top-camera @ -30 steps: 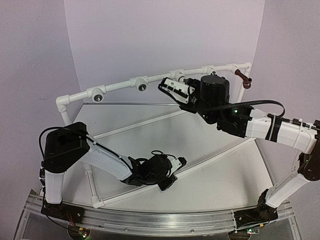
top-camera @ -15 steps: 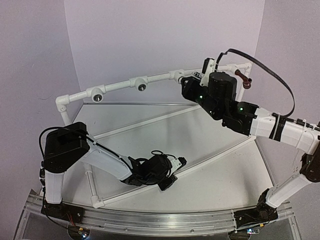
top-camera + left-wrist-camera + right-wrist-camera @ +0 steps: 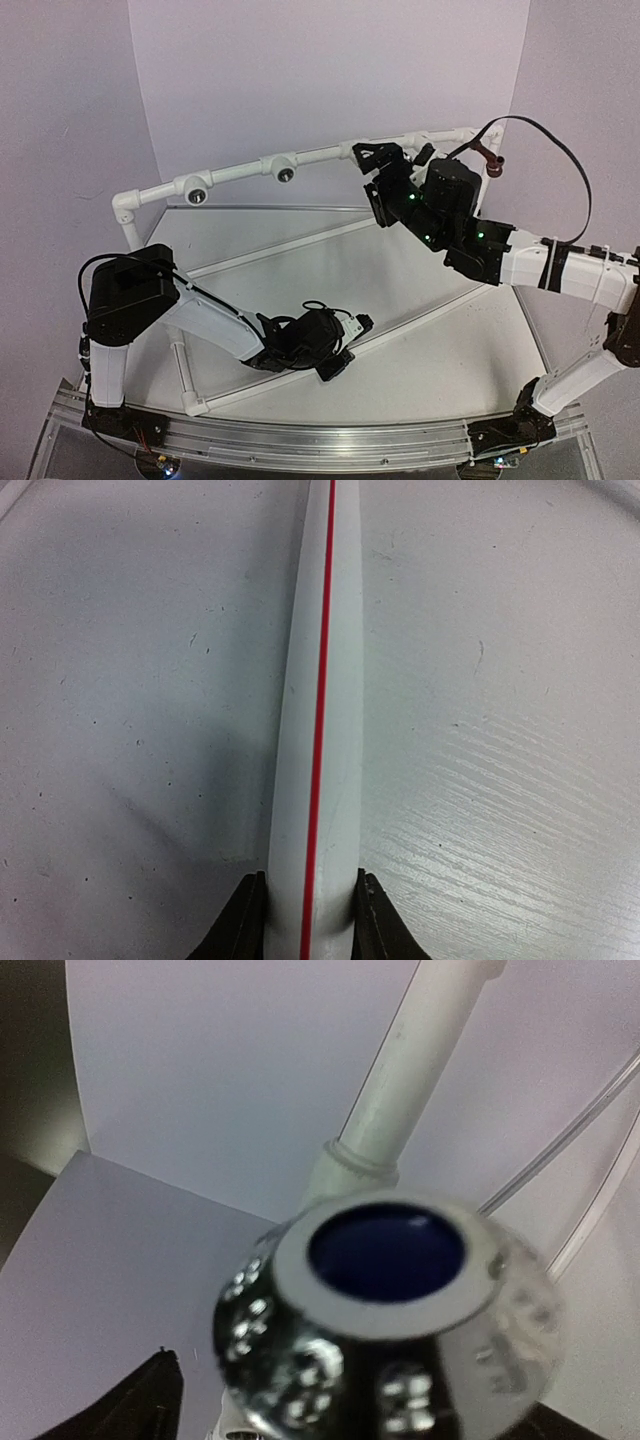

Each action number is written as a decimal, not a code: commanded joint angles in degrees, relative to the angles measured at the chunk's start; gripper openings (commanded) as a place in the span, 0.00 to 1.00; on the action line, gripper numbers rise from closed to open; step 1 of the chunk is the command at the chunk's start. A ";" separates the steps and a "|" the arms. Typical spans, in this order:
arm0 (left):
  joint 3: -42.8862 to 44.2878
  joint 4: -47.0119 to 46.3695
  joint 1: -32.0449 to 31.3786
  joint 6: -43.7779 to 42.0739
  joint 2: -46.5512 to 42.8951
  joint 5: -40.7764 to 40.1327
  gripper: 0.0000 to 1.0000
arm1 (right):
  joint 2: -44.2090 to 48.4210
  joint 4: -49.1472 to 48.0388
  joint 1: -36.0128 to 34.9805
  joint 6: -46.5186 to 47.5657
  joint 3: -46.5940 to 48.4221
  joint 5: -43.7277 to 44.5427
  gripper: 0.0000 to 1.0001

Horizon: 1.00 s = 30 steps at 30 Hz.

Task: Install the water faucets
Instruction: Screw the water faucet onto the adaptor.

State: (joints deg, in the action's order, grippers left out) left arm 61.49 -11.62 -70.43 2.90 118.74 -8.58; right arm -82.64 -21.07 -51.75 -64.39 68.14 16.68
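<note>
My right pincer [image 3: 375,155] is open around silver faucet [image 3: 385,1330] near rail [image 3: 320,157]; left pincer [image 3: 310,920] clamps pipe [image 3: 320,730]. Risk: skewed entry cross-threads, or faucet slips free.

I see the pipe rail [image 3: 240,172] along the back of the surface [image 3: 420,340], with 2 sockets [image 3: 196,193] on its left half. The right gripper [image 3: 385,160] is at the rail right of them, the faucet [image 3: 300,1350] between its open fingers. The end faucet [image 3: 487,155] is farther right. The left gripper [image 3: 311,920] straddles the low pipe [image 3: 320,680] at front.
</note>
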 commanded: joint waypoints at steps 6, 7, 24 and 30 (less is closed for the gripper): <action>-5.16 18.89 0.64 8.19 8.70 1.31 0.00 | 8.61 16.56 -0.73 16.28 2.52 -7.44 0.98; -5.16 18.84 0.65 8.17 8.70 1.37 0.00 | 9.54 19.60 -0.74 18.69 2.91 -8.52 0.98; -4.38 19.00 0.68 7.80 9.04 1.68 0.00 | 11.77 70.84 -0.79 71.97 18.50 13.01 0.98; -4.37 19.00 0.77 7.70 9.11 1.75 0.00 | 17.49 62.45 -0.76 100.23 16.24 12.71 0.98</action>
State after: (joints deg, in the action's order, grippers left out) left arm 61.56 -11.57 -70.39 2.90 118.78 -8.47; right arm -70.38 46.50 -52.42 11.89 85.12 27.44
